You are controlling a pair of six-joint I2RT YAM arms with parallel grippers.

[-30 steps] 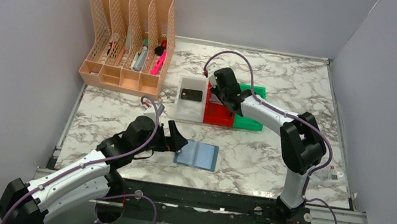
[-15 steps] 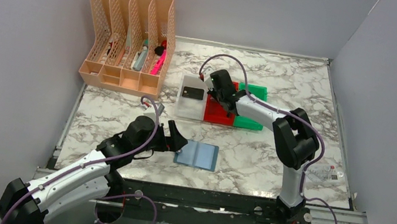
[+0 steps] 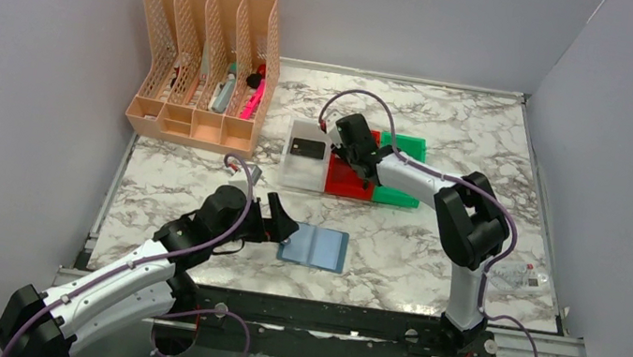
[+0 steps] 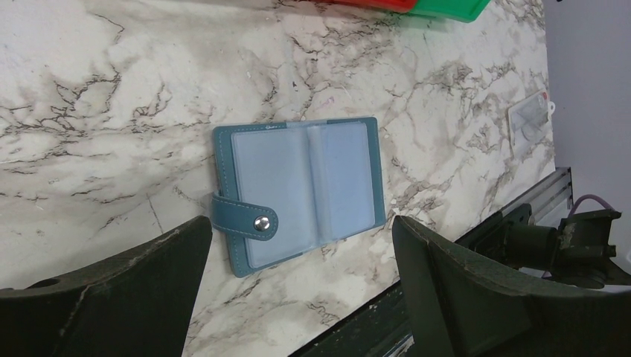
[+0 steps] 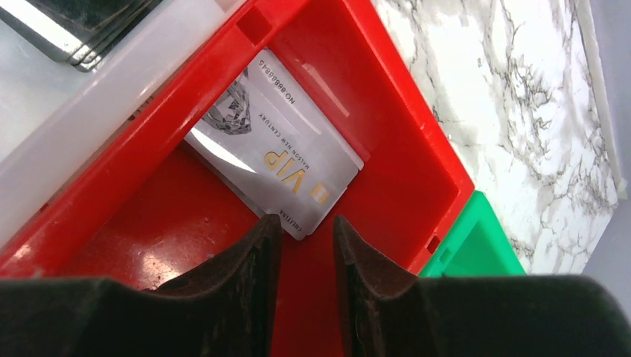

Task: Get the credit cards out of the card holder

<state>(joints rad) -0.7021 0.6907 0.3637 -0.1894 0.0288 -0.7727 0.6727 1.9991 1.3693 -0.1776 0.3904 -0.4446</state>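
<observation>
Straight below the left tool (image 4: 299, 227), spread wide and empty: card holder (image 4: 298, 190), unfolded on the counter (image 4: 111, 89), long axis running finger to finger, no card visible in its pockets. Well away from the right tool (image 5: 306, 227), slightly parted over the red bin (image 5: 387, 111), gripping nothing, silver credit card (image 5: 275, 160) just past its tips.

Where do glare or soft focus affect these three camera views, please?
Right wrist view: the glossy red plastic bin shows pale glare on its floor, and the dark fingers are soft, yet the silver VIP card reads sharp. Left wrist view: the blue bifold card holder is crisp, the near fingers blurred. Top view: even light, faint shadows.
</observation>
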